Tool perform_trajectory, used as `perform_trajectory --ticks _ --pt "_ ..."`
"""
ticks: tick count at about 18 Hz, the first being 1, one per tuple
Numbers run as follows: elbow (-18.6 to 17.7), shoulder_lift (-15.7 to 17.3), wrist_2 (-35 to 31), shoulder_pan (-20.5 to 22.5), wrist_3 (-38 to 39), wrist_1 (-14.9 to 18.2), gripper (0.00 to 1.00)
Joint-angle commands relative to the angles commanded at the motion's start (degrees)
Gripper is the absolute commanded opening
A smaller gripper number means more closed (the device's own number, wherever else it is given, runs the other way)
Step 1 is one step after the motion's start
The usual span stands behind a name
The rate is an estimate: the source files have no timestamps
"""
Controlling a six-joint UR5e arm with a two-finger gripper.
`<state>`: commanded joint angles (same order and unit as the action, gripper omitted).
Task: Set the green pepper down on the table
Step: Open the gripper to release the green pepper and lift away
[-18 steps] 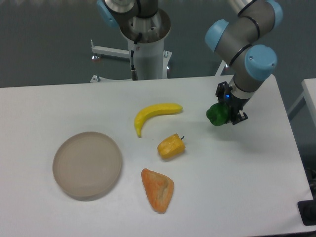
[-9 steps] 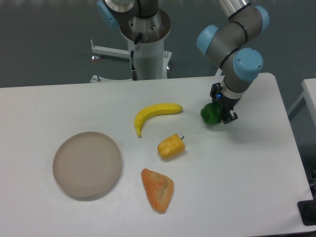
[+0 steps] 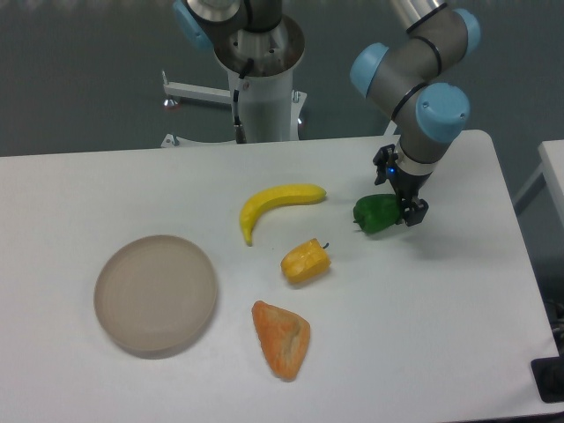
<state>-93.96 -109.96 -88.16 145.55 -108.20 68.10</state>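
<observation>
The green pepper [image 3: 376, 214] has been released by the gripper [image 3: 401, 208] onto the table [image 3: 458, 308] toward the far right corner. It is being judged light, stiff, glossy and slippery.

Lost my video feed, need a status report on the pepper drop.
Gripper low over the table, jaws open. Green pepper against the fingers, looks down on the table. Banana and yellow pepper apart, left.
</observation>
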Motion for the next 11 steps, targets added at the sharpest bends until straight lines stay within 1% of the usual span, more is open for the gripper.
perform_trajectory --ticks 2,4,5,6,7,9,10,11 --pt "2.63 0.10 0.79 -0.17 3.93 2.37 1.00" --pt "5.79 -0.69 0.88 -0.61 7.02 4.75 1.00" --pt "8.25 -1.56 0.79 -1.92 7.12 6.50 1.00" --pt "10.10 -2.01 0.71 -2.46 7.21 7.47 1.00" --pt "12.90 -2.62 0.79 -3.07 7.30 8.88 1.00" --pt "16.43 -3.85 0.79 -4.21 7.73 10.81 1.00" --pt "17.92 -4.55 0.62 -4.65 9.56 11.52 1.00" --pt "19.50 -5.61 0.27 -5.70 14.02 11.87 1.00"
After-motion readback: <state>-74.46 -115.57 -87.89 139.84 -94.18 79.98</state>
